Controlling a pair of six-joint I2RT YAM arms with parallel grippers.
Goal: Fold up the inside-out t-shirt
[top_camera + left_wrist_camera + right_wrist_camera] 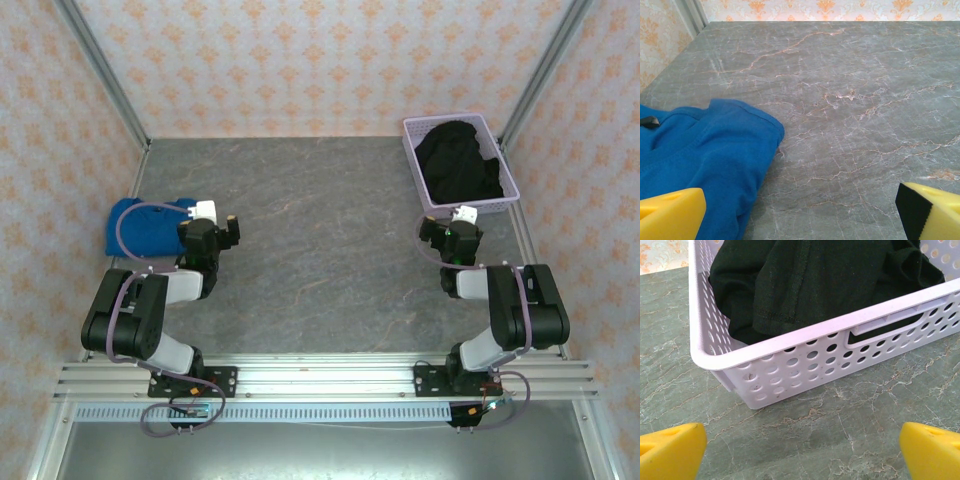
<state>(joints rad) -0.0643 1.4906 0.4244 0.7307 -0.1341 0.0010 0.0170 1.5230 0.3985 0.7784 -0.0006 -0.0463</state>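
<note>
My right gripper [802,450] is spread wide and empty, low over the grey desk [850,435]. Just ahead of it stands a lilac perforated basket [790,365], and the inside-out t-shirt [815,280] lies bunched inside that, black and crumpled. My left gripper [800,215] is wide and empty too. A blue garment [705,150] lies ahead on its left side, with bare desk beyond.

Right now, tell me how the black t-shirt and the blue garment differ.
Colour: the black t-shirt is dark; the blue garment is bright.
Place: the black t-shirt sits in the lavender basket at far right; the blue garment lies on the bare table at left.
Pose: the black t-shirt is bunched; the blue garment lies flatter.
Both are soft cloth, and neither is held.
</note>
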